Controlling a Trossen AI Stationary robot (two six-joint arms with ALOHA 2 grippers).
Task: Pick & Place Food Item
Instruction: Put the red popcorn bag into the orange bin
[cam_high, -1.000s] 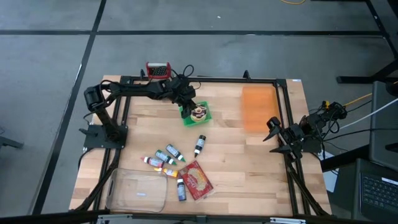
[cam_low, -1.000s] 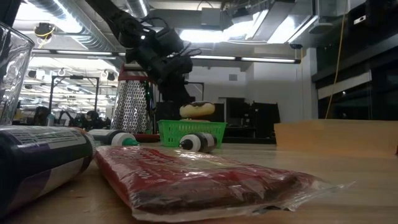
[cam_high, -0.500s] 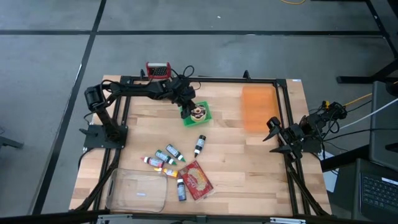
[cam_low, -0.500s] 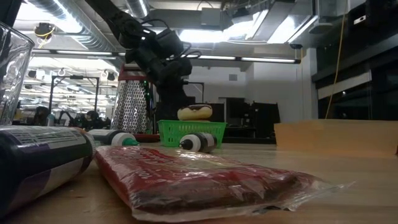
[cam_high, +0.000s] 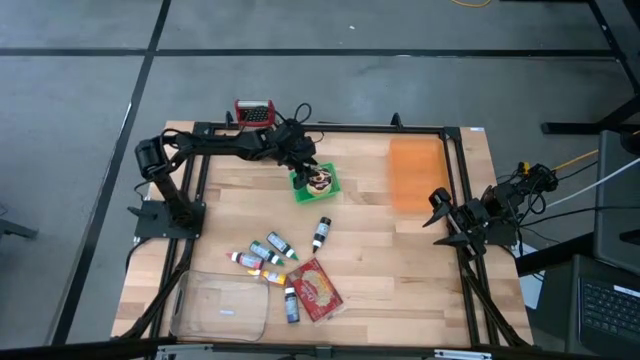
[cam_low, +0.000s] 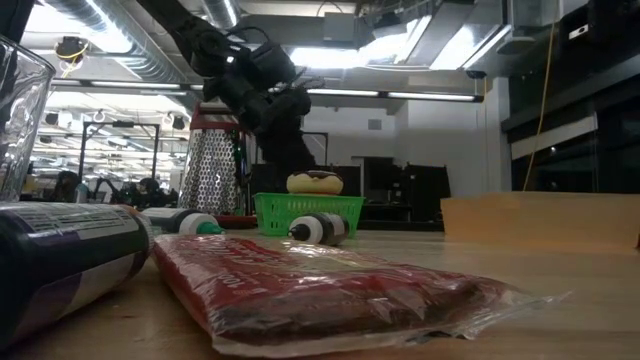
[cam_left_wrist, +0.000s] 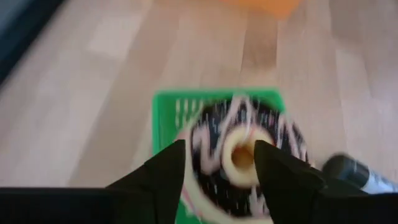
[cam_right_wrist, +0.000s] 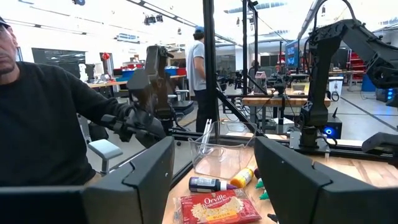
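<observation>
Letting go, the left gripper (cam_left_wrist: 217, 163) has spread its dark fingers and now hangs just above the chocolate-iced ring doughnut with pale zigzag stripes (cam_high: 320, 180), which has dropped from their pinch into the small green slatted plastic basket (cam_low: 306, 212) on the pale wooden table (cam_high: 400, 270). Placement looks done. Off at the table's edge, the right gripper (cam_right_wrist: 211, 163) waits, spread wide.

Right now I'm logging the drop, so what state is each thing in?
Left gripper: open, over the basket.
Doughnut: released, lying in the green basket.
Right gripper: open, parked at the table edge.
Popcorn packet: lying flat.
Clear container: nothing visible inside.
</observation>
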